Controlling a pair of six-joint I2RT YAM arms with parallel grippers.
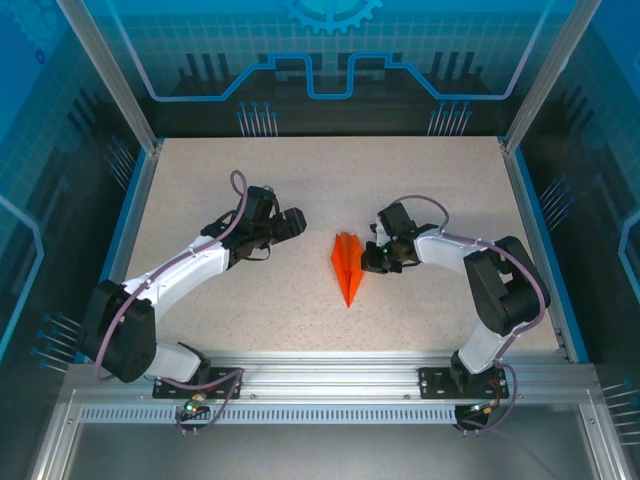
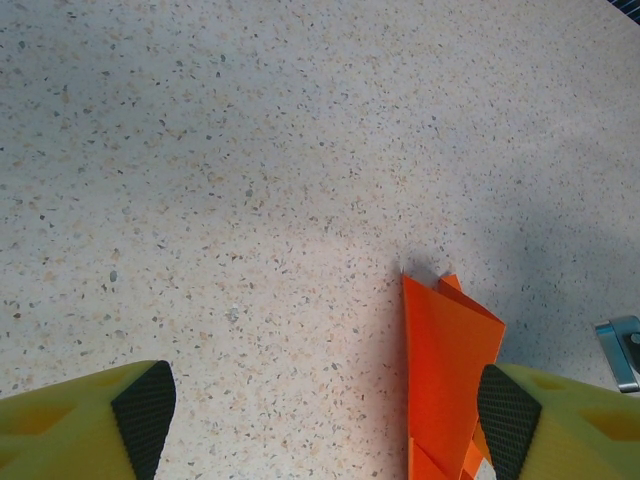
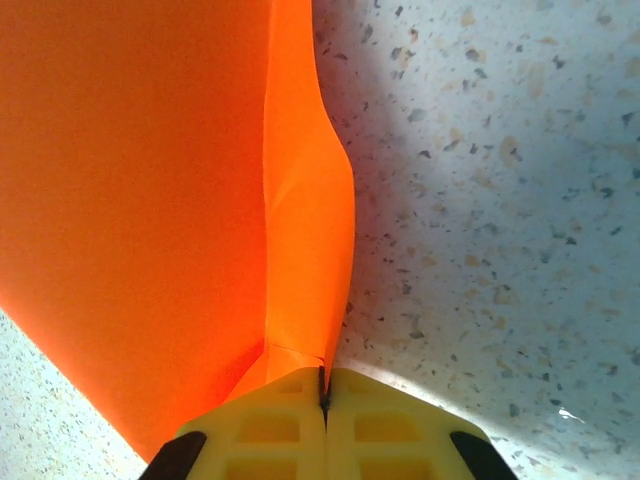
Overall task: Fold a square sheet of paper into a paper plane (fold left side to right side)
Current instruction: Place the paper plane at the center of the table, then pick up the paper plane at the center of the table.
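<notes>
— What's over on the left?
— The left gripper (image 1: 295, 222) hovers above the speckled table (image 1: 200, 180). Its jaws are spread wide with nothing between them. Its wrist camera catches one end of the paper plane (image 2: 450, 360) just inside one black pad (image 2: 508, 420).

— And in the middle?
— The plane lies flat near the table's centre, between the two arms. Its sharp tip points toward the near edge.

— How will it handle?
— Feather-light and thin, I'd judge. The creases stiffen it lengthwise, but a hard squeeze would crumple a wing and a nudge would send it skidding. The centre fold, where the layers stack, looks the safest place to pinch.

— The right?
— The right gripper (image 1: 376, 260) sits against the plane's right side, its yellow fingers (image 3: 270, 435) pressed together. A raised orange flap runs into the seam between them, so it appears to be holding that flap.

— Any writing?
— None I can read. The paper is plain orange and the fingers are unmarked.
</notes>
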